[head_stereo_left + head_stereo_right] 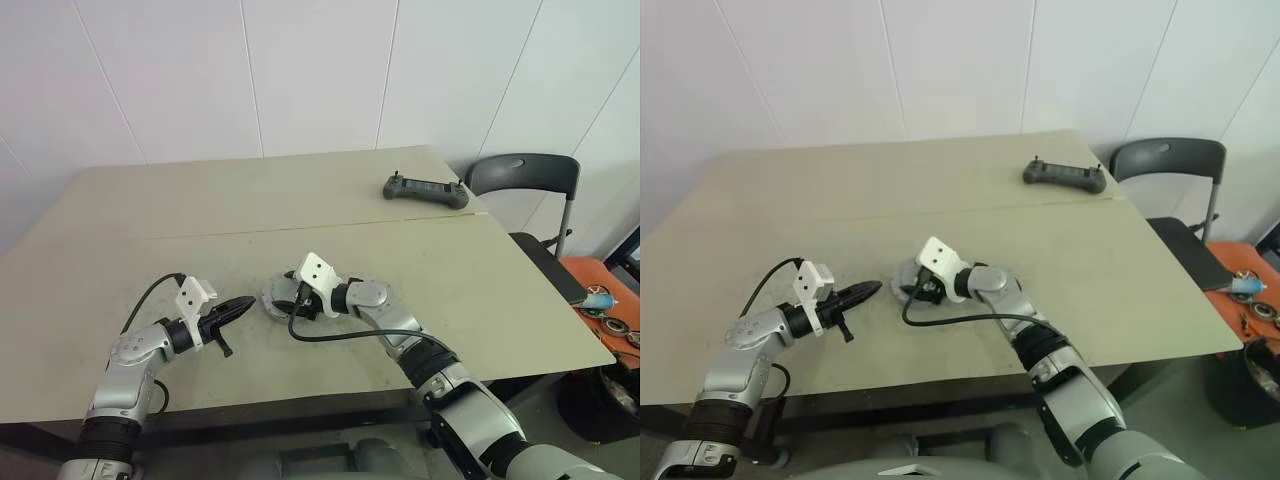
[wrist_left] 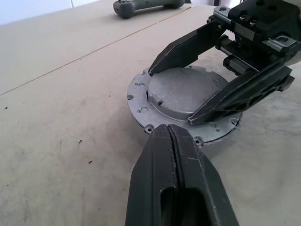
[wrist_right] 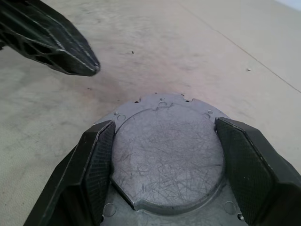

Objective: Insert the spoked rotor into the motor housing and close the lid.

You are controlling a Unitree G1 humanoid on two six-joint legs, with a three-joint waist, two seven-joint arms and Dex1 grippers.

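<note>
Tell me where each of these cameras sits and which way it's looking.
Left and right eye views: head-mounted, looking down over the table; both arms show.
Left wrist view: along the shut left hand toward the lid, straddled by the right hand.
Right wrist view: along the right hand's fingers over the lid.
Both wrist views share the lid.

Head downward; wrists close, sharing lid (image 2: 186,96)

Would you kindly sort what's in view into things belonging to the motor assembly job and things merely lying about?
Job:
- lid, spanned by the right gripper
- left gripper, shut beside it

Lying about:
- grey remote controller on the table
- black chair
</note>
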